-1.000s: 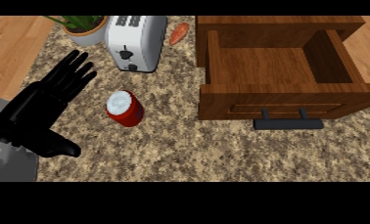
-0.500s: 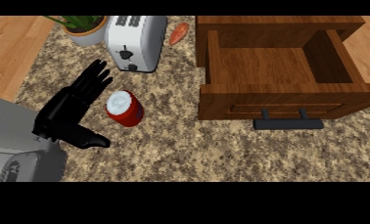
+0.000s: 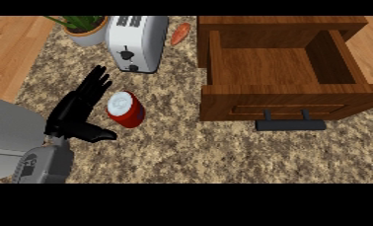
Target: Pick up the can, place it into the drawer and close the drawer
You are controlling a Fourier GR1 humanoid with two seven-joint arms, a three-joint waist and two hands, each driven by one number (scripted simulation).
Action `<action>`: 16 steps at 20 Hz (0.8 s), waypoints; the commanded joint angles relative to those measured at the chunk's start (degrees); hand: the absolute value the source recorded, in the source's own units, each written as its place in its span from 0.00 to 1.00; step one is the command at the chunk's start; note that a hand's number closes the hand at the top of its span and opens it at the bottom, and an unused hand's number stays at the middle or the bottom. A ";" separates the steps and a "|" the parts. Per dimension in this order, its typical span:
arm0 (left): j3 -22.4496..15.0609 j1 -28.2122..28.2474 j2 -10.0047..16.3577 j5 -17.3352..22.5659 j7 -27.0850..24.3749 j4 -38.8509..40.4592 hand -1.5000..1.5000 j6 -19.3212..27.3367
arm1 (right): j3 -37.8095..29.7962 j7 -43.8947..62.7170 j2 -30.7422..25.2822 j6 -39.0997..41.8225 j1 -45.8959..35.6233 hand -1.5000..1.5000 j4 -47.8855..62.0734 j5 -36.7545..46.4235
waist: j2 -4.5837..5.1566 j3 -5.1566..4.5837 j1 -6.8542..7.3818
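Head view shows a strip of pale wood surface (image 3: pixel 18 47) along the far left, and beside it the speckled stone counter (image 3: pixel 182 146) that carries everything else. At the lower left a grey left forearm (image 3: pixel 40 158) comes up from the bottom edge and ends in the black left hand (image 3: pixel 73 114). The hand is open: its fingers (image 3: pixel 93 83) are straight and spread, pointing toward the top of the view, and the thumb (image 3: pixel 98 134) juts out to the right.

Just right of the palm, in the angle between fingers and thumb, stands the can (image 3: pixel 128 114). It is upright on the counter with its long axis vertical and its lid end pointing up at the camera. From this steep angle the body slants down and right below the lid. The body is plain red and the round lid (image 3: pixel 122 104) is pale silver-white. Whether the hand touches the can cannot be told.

Behind the hand is a potted plant (image 3: pixel 86 35) in a pale pot, then a silver toaster (image 3: pixel 136 42), then an orange carrot (image 3: pixel 180 33). On the right the wooden drawer (image 3: pixel 284 104) is pulled open, its dark handle (image 3: pixel 291 124) on the near front.
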 commanded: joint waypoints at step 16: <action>1.58 -9.18 0.18 -8.68 -22.26 34.44 0.00 -1.65 | -7.62 1.32 0.01 6.73 0.70 0.00 1.65 -6.05 | 0.06 -0.01 -0.37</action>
